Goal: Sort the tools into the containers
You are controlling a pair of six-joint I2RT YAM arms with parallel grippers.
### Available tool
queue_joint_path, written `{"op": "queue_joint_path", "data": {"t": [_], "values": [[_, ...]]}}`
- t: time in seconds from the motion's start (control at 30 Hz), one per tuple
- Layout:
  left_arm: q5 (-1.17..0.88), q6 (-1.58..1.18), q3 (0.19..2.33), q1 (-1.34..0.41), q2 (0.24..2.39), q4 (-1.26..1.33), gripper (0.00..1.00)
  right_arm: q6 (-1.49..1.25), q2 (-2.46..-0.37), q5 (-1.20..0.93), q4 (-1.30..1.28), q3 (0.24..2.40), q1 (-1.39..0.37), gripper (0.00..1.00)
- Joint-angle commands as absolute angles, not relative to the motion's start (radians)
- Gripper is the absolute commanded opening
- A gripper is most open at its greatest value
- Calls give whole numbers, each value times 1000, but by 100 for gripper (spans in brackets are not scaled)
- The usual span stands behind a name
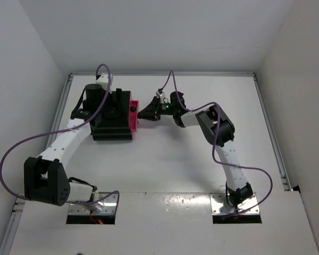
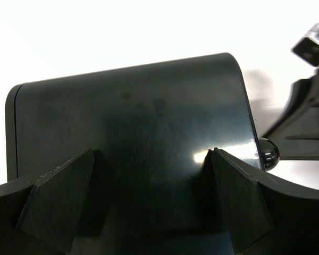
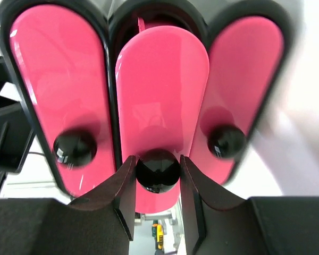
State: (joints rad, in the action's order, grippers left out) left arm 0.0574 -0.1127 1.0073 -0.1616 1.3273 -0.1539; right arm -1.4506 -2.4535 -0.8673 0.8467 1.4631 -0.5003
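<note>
The squat black cabinet (image 1: 111,130) stands at the back left, its pink drawer fronts (image 1: 133,118) facing right. My right gripper (image 1: 143,112) is shut on the round black knob (image 3: 158,170) of the middle drawer (image 3: 162,79), which stands a little proud of the other two drawers (image 3: 58,79) (image 3: 244,74). My left gripper (image 1: 117,106) is open, jaws wide apart, resting over the cabinet's glossy black top (image 2: 133,117). No scissors, screwdriver or wrench shows. A small yellow and black object (image 3: 158,236) shows blurred below the knob.
White walls close the table (image 1: 175,159) on the left, back and right. A purple cable loops from each arm. One drawer knob (image 2: 268,153) and the right gripper (image 2: 308,122) show at the right of the left wrist view.
</note>
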Motion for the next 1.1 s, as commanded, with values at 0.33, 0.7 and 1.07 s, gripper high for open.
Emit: {"op": "queue_joint_path", "data": {"t": [0.33, 0.7, 1.07], "values": [[52, -101, 959, -149, 1361, -262, 100, -1365, -2255, -977, 910, 1192, -354, 16], [43, -101, 959, -149, 1361, -262, 100, -1333, -2287, -988, 900, 1190, -322, 16], [43, -101, 959, -158, 1351, -262, 100, -1304, -2344, -960, 862, 1249, -302, 16]]}}
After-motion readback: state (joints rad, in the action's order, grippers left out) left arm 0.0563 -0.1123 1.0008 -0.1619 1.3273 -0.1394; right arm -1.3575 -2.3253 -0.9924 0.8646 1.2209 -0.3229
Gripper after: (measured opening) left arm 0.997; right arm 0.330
